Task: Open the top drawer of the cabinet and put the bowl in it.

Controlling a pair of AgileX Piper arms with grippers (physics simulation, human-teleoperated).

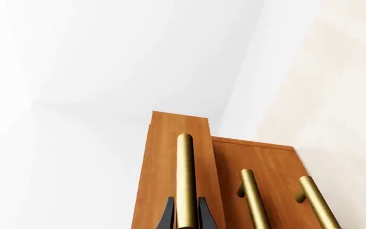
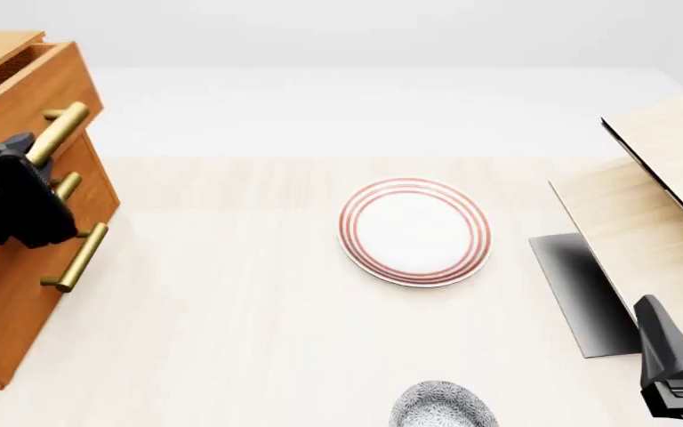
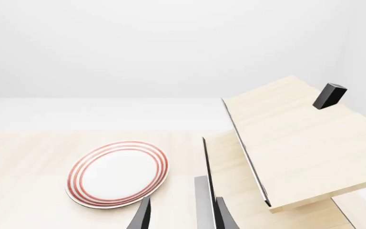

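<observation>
The orange-brown cabinet (image 2: 10, 302) stands at the table's left edge. Its top drawer (image 2: 33, 89) is pulled out a little, proud of the two lower drawers; it also shows in the left wrist view (image 1: 170, 138). My left gripper (image 2: 33, 158) is shut on the top drawer's brass handle (image 2: 67, 123), with a black finger on each side of the bar (image 1: 184, 171) in the left wrist view (image 1: 186, 217). The speckled grey-blue bowl (image 2: 443, 407) sits at the table's near edge, partly cut off. My right gripper (image 2: 674, 365) is open and empty, to the right of the bowl (image 3: 183, 217).
A flat white plate with red rings (image 2: 415, 231) lies in the middle of the table, also in the right wrist view (image 3: 118, 172). A pale wooden structure (image 2: 662, 205) with a grey panel stands at the right, just ahead of my right gripper. The two lower handles (image 1: 253, 200) stay flush.
</observation>
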